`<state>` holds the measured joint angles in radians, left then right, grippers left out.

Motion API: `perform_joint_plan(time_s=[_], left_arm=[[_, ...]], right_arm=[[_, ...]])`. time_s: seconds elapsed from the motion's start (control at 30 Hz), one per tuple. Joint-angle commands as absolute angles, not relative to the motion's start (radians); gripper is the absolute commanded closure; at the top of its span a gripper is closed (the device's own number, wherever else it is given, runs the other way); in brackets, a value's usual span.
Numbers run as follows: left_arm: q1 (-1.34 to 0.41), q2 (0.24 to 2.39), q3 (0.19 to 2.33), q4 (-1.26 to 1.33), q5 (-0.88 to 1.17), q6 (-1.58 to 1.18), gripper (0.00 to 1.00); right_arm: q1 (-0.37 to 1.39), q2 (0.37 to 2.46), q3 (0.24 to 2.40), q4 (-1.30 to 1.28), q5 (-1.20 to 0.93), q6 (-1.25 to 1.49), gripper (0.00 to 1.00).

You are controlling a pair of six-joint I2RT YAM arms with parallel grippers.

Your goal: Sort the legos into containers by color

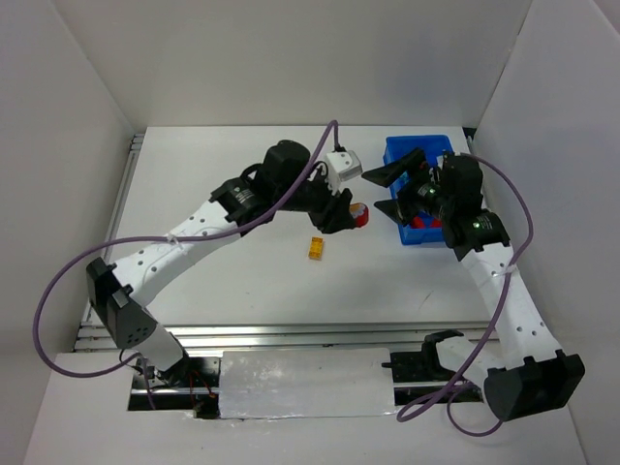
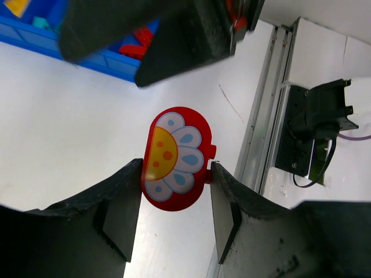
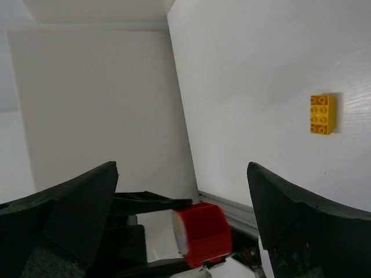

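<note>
red flower lego (image 2: 174, 159) clamped in outstretched left arm's fingers (image 2: 119, 208); right fingers (image 3: 75, 208) spread wide over bin (image 1: 399, 147).

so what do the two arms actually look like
Left arm and right arm: white shells with rows of small holes, black joints and bases, a purple cable looping along each. Fingers are broad, matte black wedges.

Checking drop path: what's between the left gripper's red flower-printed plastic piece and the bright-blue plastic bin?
The right gripper's open black fingers; top external and left wrist views show it.
</note>
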<state>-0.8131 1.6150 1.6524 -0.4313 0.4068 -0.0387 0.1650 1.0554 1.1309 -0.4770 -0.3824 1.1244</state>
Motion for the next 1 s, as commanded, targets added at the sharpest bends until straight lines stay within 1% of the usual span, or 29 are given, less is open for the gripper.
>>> perform_joint_plan(time_s=[0.0,0.23,0.43,0.7,0.87,0.97], left_arm=[[-0.801,1.503,1.646,-0.353,0.377,-0.031,1.0],[-0.799,1.485,1.626,-0.273,0.402,-0.077,1.0],[-0.805,1.517,1.651,-0.267,0.442,-0.087,1.0],[-0.816,1.503,1.635,-0.265,0.454,-0.091,1.0],[-0.822,1.485,1.603,-0.264,0.44,-0.095,1.0],[-0.822,1.48,1.592,-0.279,0.436,-0.084,1.0]], right_arm=[[0.193,1.035,1.082,-0.361,-0.503,1.157,0.0],[0.219,0.947,1.026,-0.377,-0.534,1.098,0.01],[0.227,0.919,0.98,-0.249,-0.632,1.16,0.04],[0.229,0.9,1.002,-0.275,-0.606,1.173,0.04],[0.229,0.87,0.988,-0.293,-0.551,1.187,0.03],[0.229,0.862,1.02,-0.325,-0.52,1.166,0.03]])
